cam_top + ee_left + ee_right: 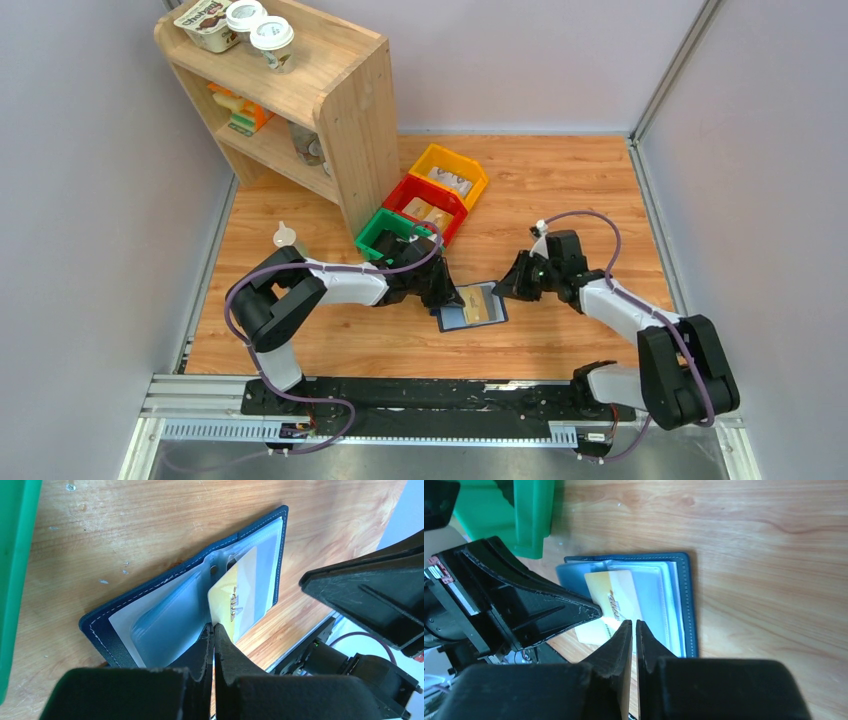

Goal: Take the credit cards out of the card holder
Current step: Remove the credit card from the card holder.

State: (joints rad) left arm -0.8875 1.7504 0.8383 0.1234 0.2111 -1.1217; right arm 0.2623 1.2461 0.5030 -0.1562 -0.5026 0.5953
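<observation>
From the top camera I see the card holder (pixel 455 319) lying open and flat on the wooden table (pixel 560 200), near the front edge and between my two arms. The left gripper (pixel 452 295) comes in over its left side and the right gripper (pixel 508 288) sits at its upper right corner, the two heads close together across the wallet. A green bin (pixel 372 236), a red bin (pixel 441 191) and a yellow bin (pixel 478 165) run in a diagonal row just behind the left arm, beside a wooden shelf (pixel 355 110). On the left wrist camera the holder's navy cover is spread on the wood with clear sleeves fanned up from it. A gold credit card (pixel 240 597) stands partly out of one sleeve. My left fingers are pressed tight together and the card's lower corner runs straight into the seam between them, so I read that as a pinch on the card. The right gripper's black body fills the right of this view, its tip just beside the holder's far edge. On the right wrist camera the right fingers are narrow, only a thin slit between them, with their tips at the near edge of the card and sleeves. I see nothing caught between them. The left fingertip meets the card's left edge here.
</observation>
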